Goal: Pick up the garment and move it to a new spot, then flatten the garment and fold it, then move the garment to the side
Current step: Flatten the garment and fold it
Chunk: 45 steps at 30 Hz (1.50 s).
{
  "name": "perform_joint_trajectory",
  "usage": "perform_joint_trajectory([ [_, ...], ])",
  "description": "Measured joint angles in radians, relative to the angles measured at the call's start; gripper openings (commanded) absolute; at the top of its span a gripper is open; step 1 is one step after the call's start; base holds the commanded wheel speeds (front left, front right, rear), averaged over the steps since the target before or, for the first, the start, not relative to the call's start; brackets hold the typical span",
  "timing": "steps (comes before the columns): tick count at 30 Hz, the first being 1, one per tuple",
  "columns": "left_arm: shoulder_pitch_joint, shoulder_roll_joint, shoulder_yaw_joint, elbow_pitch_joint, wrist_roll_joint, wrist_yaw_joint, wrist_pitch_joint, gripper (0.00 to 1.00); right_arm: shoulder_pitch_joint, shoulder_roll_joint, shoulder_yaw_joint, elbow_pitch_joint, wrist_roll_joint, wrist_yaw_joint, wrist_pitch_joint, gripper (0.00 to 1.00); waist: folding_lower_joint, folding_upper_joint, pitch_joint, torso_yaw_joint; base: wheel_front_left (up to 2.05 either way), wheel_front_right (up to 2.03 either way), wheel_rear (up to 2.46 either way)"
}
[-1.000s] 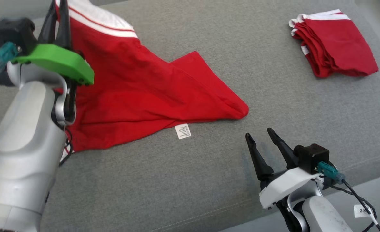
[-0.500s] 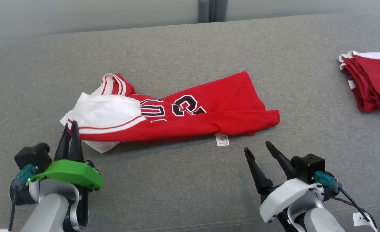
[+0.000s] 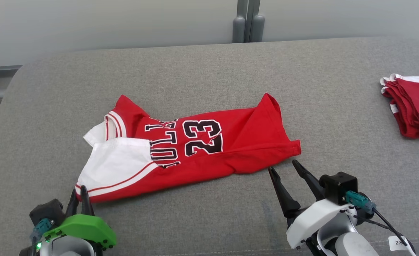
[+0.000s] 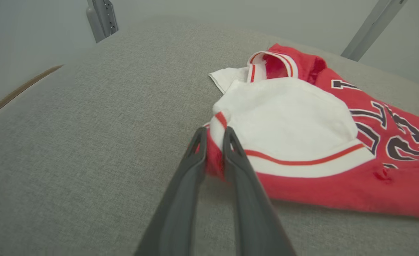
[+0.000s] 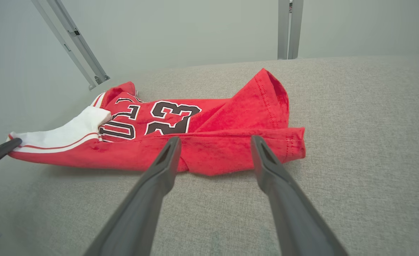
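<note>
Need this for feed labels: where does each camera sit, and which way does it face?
Head view: on the head, facing forward and down at the jersey on the cushion; left hand lower left, right hand lower right.
Left wrist view: along shut fingers pinching the jersey's corner.
Right wrist view: along open fingers toward the jersey's hem.
Shared: the jersey.

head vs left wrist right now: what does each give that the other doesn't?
Head view adds: the right gripper, open, near the hem end of the jersey, and a folded red stack at the far right. Left wrist view adds the close look: red fabric pinched between the closed fingers of the left gripper, at the corner by the white panel. Shared: the jersey, the left gripper, the grey cushion.
</note>
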Motion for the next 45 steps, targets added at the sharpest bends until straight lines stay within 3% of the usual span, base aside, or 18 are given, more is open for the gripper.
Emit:
perform_joint_trajectory([
  [1,0.0,0.0,-0.003,0.018,0.001,0.001,0.0,0.4,0.001,0.0,0.0,0.0,0.0,0.0,0.002,1.0,0.0,0.0,0.0,-0.001,0.0,0.0,0.0],
  [2,0.001,0.0,-0.006,0.037,0.002,0.005,0.002,0.96,0.002,0.0,0.0,0.001,0.0,0.0,0.003,1.0,0.0,0.0,-0.001,-0.002,0.0,0.0,0.0],
  [3,0.003,-0.002,-0.006,0.064,0.001,0.013,0.004,1.0,0.002,0.0,-0.002,0.002,0.0,0.0,0.003,1.0,0.0,0.0,-0.004,-0.004,0.0,0.0,0.0],
  [10,0.04,-0.001,0.029,0.089,-0.009,0.031,-0.002,1.0,0.018,0.0,-0.05,0.003,-0.001,0.0,0.003,1.0,0.0,0.0,-0.021,-0.007,0.0,0.0,0.0],
  [15,0.07,0.0,0.095,0.005,0.004,0.001,-0.012,1.0,0.034,0.0,-0.089,0.004,-0.006,0.0,0.002,1.0,0.0,0.0,-0.038,-0.006,0.0,0.0,0.0],
  [18,0.098,-0.011,0.171,-0.115,0.082,-0.046,-0.015,1.0,0.052,0.0,-0.123,0.003,-0.008,0.0,-0.002,1.0,0.0,0.0,-0.052,-0.002,0.0,0.0,0.0],
  [24,0.181,-0.109,0.281,-0.301,0.233,-0.149,-0.016,1.0,0.068,0.0,-0.19,0.017,0.008,0.0,-0.028,1.0,0.0,0.0,-0.087,0.011,0.0,0.0,0.0],
  [28,0.223,-0.163,0.314,-0.345,0.309,-0.212,-0.017,1.0,0.068,0.0,-0.218,0.041,0.031,0.0,-0.052,1.0,0.0,0.0,-0.11,0.021,0.0,0.0,0.0],
  [34,0.272,-0.184,0.309,-0.338,0.387,-0.311,-0.016,1.0,0.067,0.0,-0.241,0.086,0.038,0.0,-0.088,1.0,0.0,0.0,-0.137,0.036,0.0,0.0,0.0],
  [45,0.342,-0.178,0.302,-0.203,0.452,-0.349,-0.016,1.0,0.068,0.0,-0.251,0.166,-0.007,0.0,-0.121,1.0,0.0,0.0,-0.156,0.036,0.0,0.0,0.0],
])
